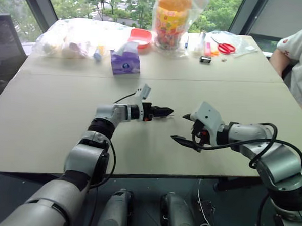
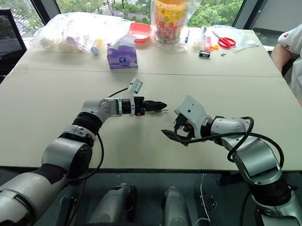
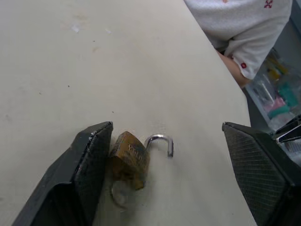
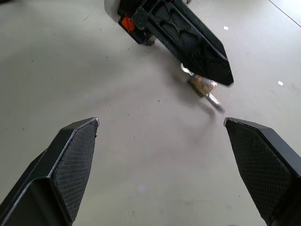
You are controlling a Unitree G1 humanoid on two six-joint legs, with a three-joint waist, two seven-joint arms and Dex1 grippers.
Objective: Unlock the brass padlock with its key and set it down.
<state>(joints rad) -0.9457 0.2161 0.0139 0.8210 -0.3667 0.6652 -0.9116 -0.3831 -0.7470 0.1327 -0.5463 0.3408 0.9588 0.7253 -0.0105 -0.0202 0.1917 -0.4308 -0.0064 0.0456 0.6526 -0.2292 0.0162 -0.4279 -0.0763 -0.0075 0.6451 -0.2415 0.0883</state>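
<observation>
Left pincer gapes wide around the brass padlock, tarnished gold, its silver shackle swung open, the key under its body, lying mid-frame on the beige surface; right pincer spread too.

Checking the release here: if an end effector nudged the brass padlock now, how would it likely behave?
The brass padlock lies flat on the table, so it would probably slide rather than roll. Its open shackle may swing or snag. The key under it might drag along.
</observation>
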